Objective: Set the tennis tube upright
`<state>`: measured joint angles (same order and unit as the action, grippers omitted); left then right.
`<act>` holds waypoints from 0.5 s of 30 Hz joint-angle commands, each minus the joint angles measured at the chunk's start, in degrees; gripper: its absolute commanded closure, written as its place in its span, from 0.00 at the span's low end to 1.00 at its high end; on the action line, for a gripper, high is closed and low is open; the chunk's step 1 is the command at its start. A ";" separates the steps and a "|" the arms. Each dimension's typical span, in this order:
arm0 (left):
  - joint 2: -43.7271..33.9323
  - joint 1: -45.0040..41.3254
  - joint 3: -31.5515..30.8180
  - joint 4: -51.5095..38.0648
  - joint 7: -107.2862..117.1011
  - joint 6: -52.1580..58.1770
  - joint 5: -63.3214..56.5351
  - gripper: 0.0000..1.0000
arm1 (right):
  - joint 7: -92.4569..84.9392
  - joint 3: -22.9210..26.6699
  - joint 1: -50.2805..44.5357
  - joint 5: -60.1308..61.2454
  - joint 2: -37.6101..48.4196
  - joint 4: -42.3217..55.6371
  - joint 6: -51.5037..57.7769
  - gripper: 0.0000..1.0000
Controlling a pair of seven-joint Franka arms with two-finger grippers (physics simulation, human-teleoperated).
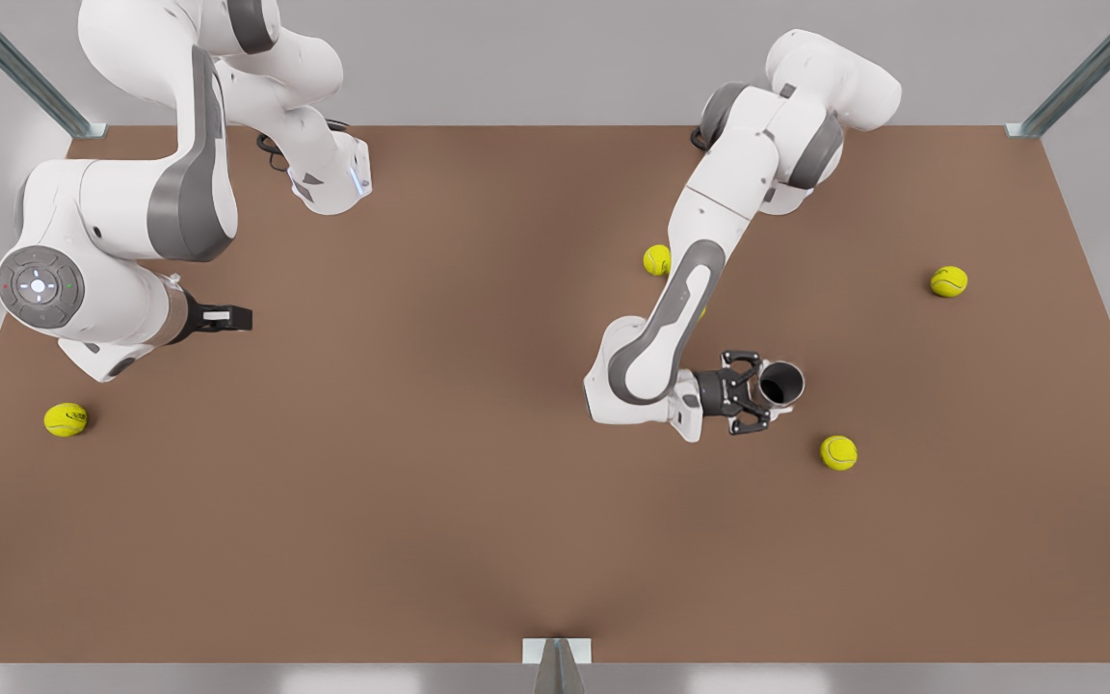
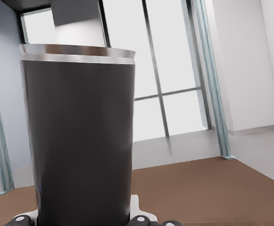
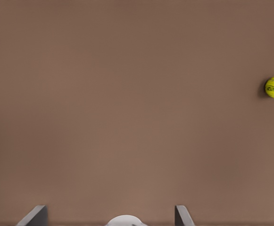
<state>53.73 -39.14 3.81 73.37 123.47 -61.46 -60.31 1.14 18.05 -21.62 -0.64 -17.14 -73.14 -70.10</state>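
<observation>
The left gripper [image 1: 775, 387] is the one on the front view's right. Its black fingers are closed around the tennis tube [image 1: 782, 383], a plain matte dark-grey cylinder with a silvery rim and a hollow dark interior. The grasp is from the side, with one finger on each side of the cylinder wall. In the left wrist view the tennis tube [image 2: 80, 141] stands upright directly in front of the camera, rim uppermost, with the silvery band running around the top edge. The wall below the band is uniformly dark and unmarked. In the front view the open mouth faces the camera, showing the dark interior ringed by the bright rim. Whether the base touches the flat brown counter [image 1: 439, 501] cannot be determined.

The right gripper [image 1: 227, 317] is on the front view's left, well apart from the tube. This arm waits. In the right wrist view the fingertips [image 3: 34, 217] stand spread apart with nothing between them, above bare counter.

Small yellow-green tennis balls lie scattered on the counter: one [image 1: 838, 453] near the tube, one [image 1: 948, 281] toward the front view's right edge, one [image 1: 656, 260] beside the left arm, and one [image 1: 66, 419] below the right arm.
</observation>
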 commanded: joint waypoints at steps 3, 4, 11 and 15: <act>-0.12 0.20 -0.03 -0.42 0.62 -3.49 3.53 0.30 | 0.00 -0.03 0.00 0.11 -0.17 0.01 -0.04 0.00; -0.21 0.11 -0.03 -0.42 2.56 -3.49 3.53 0.30 | 0.00 -0.03 0.00 0.11 -0.17 0.01 -0.04 0.00; 0.06 0.03 0.14 -1.74 8.54 -4.81 3.09 0.30 | 0.00 0.06 0.00 0.11 -0.26 0.10 -0.13 0.00; 0.06 0.03 0.23 -2.09 13.28 -6.48 3.00 0.30 | 0.00 0.06 0.00 0.11 -0.26 0.10 -0.13 0.00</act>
<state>53.87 -39.08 4.01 71.33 127.67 -66.33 -57.25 1.13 18.01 -21.62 -0.54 -17.51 -73.06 -70.21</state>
